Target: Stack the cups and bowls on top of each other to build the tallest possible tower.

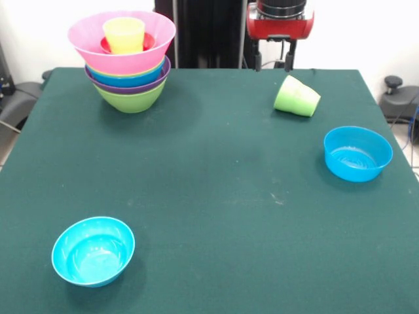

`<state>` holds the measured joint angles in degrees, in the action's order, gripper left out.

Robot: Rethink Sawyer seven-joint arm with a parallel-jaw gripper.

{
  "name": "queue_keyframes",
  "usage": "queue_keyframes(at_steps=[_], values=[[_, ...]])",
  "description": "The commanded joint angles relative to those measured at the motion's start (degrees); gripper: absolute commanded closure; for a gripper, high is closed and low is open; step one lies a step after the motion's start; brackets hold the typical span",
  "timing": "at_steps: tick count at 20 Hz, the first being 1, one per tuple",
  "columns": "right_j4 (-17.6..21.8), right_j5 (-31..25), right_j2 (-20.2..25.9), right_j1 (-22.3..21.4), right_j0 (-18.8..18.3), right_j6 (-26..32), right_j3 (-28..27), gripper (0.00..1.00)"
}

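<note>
The tower [124,69] stands at the far left: a lime green bowl at its base, purple, blue and green rims above, and a huge pink bowl [88,39] on top. A small red bowl [149,42] lies in the pink one, and the yellow-orange cup [124,34] stands upright in it. The light green cup [297,97] lies on its side at the far right. A blue bowl [357,154] sits at the right and a cyan bowl [93,251] at the near left. My gripper [273,64] hangs open and empty high above the table, just left of the green cup.
The dark green table [209,190] fills the view. The black pedestal [209,33] stands at the far edge, between the tower and the arm. Dark gear sits off both far corners of the table.
</note>
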<state>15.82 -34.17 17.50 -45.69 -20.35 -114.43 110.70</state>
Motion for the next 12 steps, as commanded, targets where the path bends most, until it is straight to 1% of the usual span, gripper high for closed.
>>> queue_keyframes(at_steps=[1, 5, 9, 12], values=[[-1.30, 0.90, -1.87, 4.45, 1.92, -7.45, -7.73, 0.00], [-1.53, 0.89, -2.19, 5.11, 2.70, -7.47, -9.03, 0.00], [-1.49, 0.25, -1.50, 5.94, 2.15, -5.56, -10.52, 0.00], [-1.56, 0.38, -1.45, 6.36, 2.03, -5.27, -10.91, 0.00]])
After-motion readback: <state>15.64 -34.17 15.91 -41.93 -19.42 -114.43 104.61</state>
